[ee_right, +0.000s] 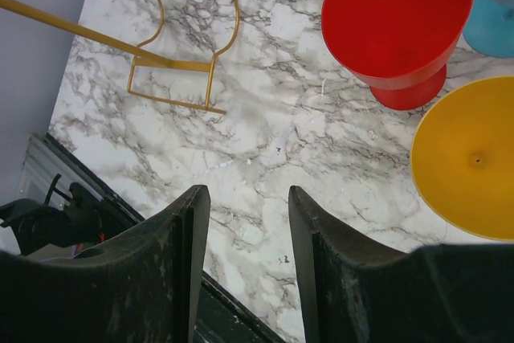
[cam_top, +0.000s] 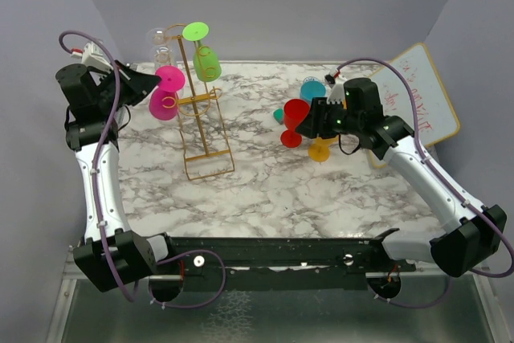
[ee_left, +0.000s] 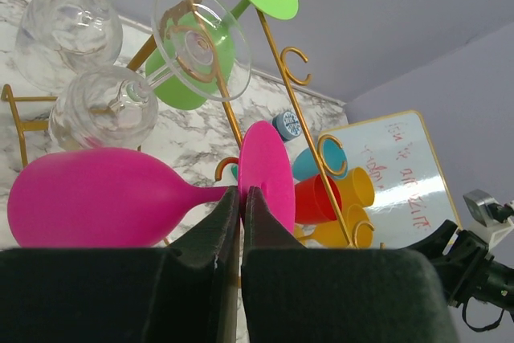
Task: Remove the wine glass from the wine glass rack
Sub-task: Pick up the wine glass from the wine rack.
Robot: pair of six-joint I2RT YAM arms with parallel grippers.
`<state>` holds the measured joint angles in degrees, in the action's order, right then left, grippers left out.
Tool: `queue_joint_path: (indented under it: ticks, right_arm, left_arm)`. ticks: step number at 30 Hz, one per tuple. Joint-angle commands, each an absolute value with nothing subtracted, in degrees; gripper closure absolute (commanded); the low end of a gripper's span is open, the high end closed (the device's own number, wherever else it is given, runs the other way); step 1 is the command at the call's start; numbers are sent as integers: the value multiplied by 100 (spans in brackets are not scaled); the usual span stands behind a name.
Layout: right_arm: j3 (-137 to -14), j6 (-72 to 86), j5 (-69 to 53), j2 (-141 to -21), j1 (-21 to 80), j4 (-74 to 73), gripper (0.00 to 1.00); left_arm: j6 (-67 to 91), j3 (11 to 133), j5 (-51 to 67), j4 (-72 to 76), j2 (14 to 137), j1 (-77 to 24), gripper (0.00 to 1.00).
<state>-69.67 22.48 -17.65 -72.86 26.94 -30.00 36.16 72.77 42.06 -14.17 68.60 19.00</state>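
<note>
My left gripper (ee_left: 242, 198) is pinched fully shut on the rim of the flat disc foot of the glossy, opaque pink wine glass (ee_left: 96, 198). The glass hangs upside down at the left side of the wine glass rack (cam_top: 197, 118), a slim gold wire stand with curled hooks at the far left of the marble-patterned table (cam_top: 273, 182). My right gripper (ee_right: 245, 198) hangs roughly half open, holding nothing, over the veined tabletop near a smooth red cup (ee_right: 397, 22) and a yellow cup (ee_right: 474, 158).

Marble table (cam_top: 321, 190); lilac walls (cam_top: 321, 6) on three sides.
</note>
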Motion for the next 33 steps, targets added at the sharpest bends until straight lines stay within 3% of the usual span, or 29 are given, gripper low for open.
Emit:
queue_joint_path:
  ticks: [1,33]
  right_arm:
    - [-6891,2293,-1812,-7224,2716,-2978,50]
    - [-6848,2579,-2166,-7158,2716,-2825,49]
  left_arm:
    - [3353,7539,4094,-2188,6979,1918,100]
    - [3370,7790,3358,-2652,6676,1938,100]
